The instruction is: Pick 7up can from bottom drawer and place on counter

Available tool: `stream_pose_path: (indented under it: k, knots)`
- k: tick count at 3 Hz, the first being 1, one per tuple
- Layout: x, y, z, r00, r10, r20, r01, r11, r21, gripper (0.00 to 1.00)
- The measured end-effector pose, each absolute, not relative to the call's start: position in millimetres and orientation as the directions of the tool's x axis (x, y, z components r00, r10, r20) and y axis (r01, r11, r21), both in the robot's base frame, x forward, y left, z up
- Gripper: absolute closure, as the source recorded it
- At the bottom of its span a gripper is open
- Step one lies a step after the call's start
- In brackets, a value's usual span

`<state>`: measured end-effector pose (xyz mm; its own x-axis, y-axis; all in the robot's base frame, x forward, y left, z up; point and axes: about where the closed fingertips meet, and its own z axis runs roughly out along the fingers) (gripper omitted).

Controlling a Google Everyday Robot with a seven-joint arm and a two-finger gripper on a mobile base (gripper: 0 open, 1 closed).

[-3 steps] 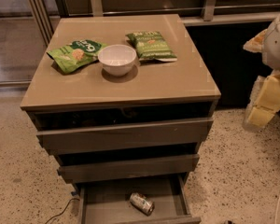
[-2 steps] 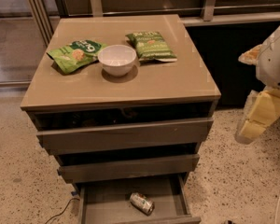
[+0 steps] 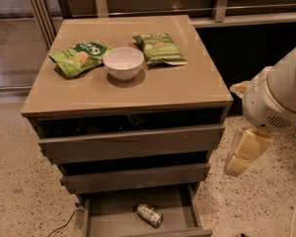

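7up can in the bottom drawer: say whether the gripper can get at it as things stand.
Probably yes. The bottom drawer is pulled out, the 7up can lies uncovered on its side, and the gripper hangs right of the cabinet with nothing between them.

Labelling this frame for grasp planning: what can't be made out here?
Camera view:
Front of bottom drawer: cut by the lower edge.
Inside two upper drawers: dark under the counter.
7up can markings: unreadable.
Arm above gripper, right of those drawers: cut by right edge.
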<state>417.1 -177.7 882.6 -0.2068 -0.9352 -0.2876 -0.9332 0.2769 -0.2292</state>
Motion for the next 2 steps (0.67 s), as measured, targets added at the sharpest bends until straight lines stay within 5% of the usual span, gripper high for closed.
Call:
stream_pose_path:
  k: [2]
  knots:
    - [411.1, -154.6, 788.4, -0.229, -0.939, -0.257, -0.954, 0.269, -0.135, 0.00]
